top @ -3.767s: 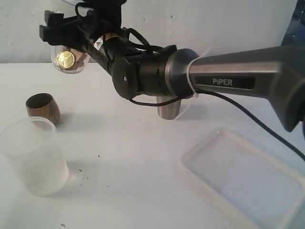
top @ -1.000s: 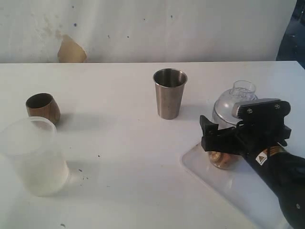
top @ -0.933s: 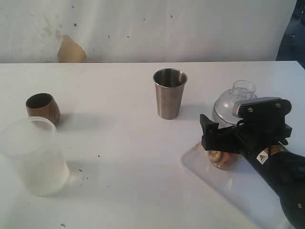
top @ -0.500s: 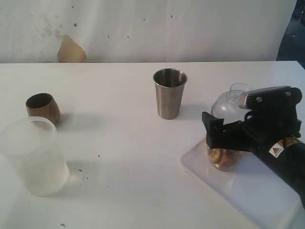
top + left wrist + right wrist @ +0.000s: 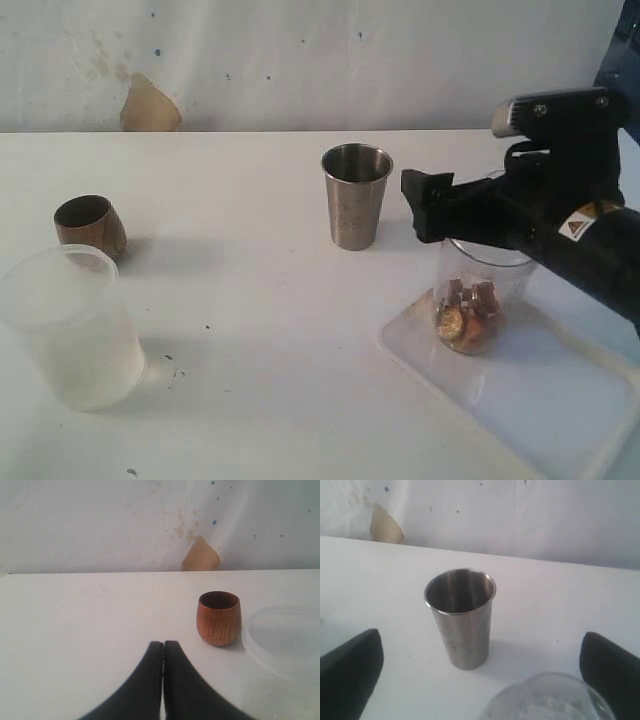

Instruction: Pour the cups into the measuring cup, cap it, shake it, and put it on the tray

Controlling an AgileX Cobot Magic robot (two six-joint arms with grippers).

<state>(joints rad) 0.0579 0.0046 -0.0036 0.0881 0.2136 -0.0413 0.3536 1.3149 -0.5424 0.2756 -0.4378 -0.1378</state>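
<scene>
Apparently near the end. Upright on the tray (image 5: 540, 400), near its corner toward the steel cup (image 5: 356, 195): measuring cup (image 5: 480, 300), with coins and brown bits heaped at its bottom. Clear domed lid (image 5: 547, 700) visible in the right wrist view just under the right pincer (image 5: 425, 205), seemingly seated on that cup. Mostly hidden behind the arm in the exterior view, so not certain.

Off at the far left, upright on the bench (image 5: 250, 300) and well apart from the tray: wooden cup (image 5: 90, 226) and frosted cup (image 5: 70, 330). Nothing to be seen in the dark inside of the wooden one; frosted one too cloudy to judge. Judged done, then: pouring, capping, placing on the tray. Shaking impossible to confirm from here. Remaining, at most: clearing the arm away.

As for the right pincer: spread wide, gripping nothing, poised above and just beside the measuring cup's top. Fingers pointing toward the steel cup, apart from it. Forearm slanting off the right edge of the exterior view.

As for the left pincer (image 5: 163, 680): clenched tight, fingers pressed together with nothing between. Well above the bench, aimed toward the wooden cup, near but not touching. Out of the exterior view.
</scene>
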